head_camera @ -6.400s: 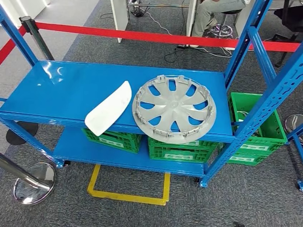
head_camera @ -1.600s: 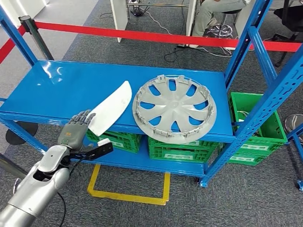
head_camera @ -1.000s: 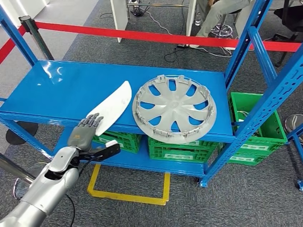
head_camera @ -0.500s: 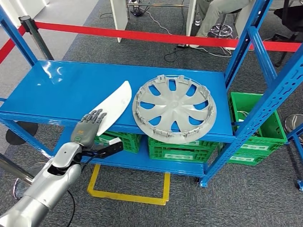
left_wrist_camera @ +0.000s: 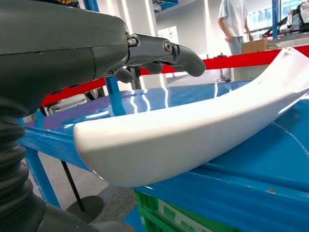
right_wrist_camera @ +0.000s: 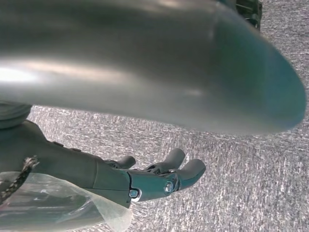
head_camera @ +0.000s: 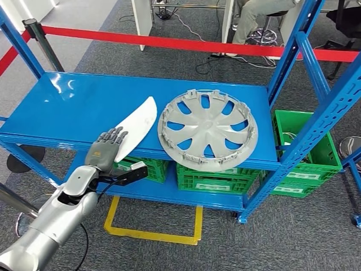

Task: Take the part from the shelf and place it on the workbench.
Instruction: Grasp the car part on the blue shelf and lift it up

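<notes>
A long, curved white part (head_camera: 137, 125) lies on the blue shelf's top board (head_camera: 76, 107), its near end jutting over the front edge. A silver hubcap (head_camera: 207, 130) lies just right of it. My left hand (head_camera: 104, 150) reaches over that near end with its fingers spread. In the left wrist view the fingers (left_wrist_camera: 164, 48) hover above the white part (left_wrist_camera: 189, 130) with a gap between them, gripping nothing. My right hand (right_wrist_camera: 146, 179) hangs above grey carpet with its fingers stretched out and nothing in it.
Green crates (head_camera: 212, 179) stand on the lower board, and another (head_camera: 306, 161) sits right of the shelf. A slanted blue upright (head_camera: 317, 113) frames the right side. Red barrier tape (head_camera: 170, 42) runs behind, where a person (head_camera: 251, 17) sits. A yellow floor marking (head_camera: 153, 234) lies below.
My left arm came in from the lower left and moved forward and up. Its fingers now lie over the white part's near end. The part and the hubcap have not moved.
</notes>
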### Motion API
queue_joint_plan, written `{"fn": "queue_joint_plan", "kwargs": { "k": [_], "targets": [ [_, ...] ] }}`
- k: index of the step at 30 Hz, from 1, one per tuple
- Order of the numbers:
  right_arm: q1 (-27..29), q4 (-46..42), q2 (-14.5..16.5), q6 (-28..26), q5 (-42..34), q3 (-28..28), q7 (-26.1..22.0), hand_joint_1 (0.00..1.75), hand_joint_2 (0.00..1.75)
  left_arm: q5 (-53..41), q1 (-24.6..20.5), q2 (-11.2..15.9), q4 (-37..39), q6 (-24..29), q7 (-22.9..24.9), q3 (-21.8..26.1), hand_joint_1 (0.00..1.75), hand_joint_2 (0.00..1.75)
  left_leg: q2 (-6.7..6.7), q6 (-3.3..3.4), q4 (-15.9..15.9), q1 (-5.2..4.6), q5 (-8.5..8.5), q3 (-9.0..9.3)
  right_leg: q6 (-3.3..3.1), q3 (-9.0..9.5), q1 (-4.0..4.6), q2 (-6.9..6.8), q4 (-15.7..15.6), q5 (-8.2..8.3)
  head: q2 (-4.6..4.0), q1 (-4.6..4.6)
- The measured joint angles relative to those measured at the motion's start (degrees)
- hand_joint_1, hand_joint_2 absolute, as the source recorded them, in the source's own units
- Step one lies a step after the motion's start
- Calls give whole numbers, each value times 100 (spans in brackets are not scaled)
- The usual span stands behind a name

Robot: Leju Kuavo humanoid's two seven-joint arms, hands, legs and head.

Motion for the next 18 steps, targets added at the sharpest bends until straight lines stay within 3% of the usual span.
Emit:
{"fn": "queue_joint_plan", "kwargs": {
  "k": [8,10,12,14,18],
  "targets": [
    [-10,39,29,6,-1,4,-15,0,0,-17,-40,-10,61,-52,49,-59,0,175,0,0,0,0,0,0,0,0,0,0,0,0,-1,0],
    [-11,43,35,10,-1,5,-17,0,0,-18,-45,-13,83,-73,58,-72,31,175,0,0,0,0,0,0,0,0,0,0,0,0,-1,-1],
    [-11,48,41,10,-2,7,-19,0,0,-19,-53,-22,106,-93,68,-79,113,175,0,0,0,0,0,0,0,0,0,0,0,0,-1,-1],
    [-11,55,45,11,-4,7,-20,0,0,-22,-61,-33,127,-111,76,-82,170,175,0,0,0,0,0,0,0,0,0,0,0,0,-1,-1],
    [-11,73,54,16,-13,7,-23,0,0,-47,-71,-41,153,-153,99,-91,175,175,0,0,1,0,0,0,0,0,0,0,0,0,-1,0]
  ]
}}
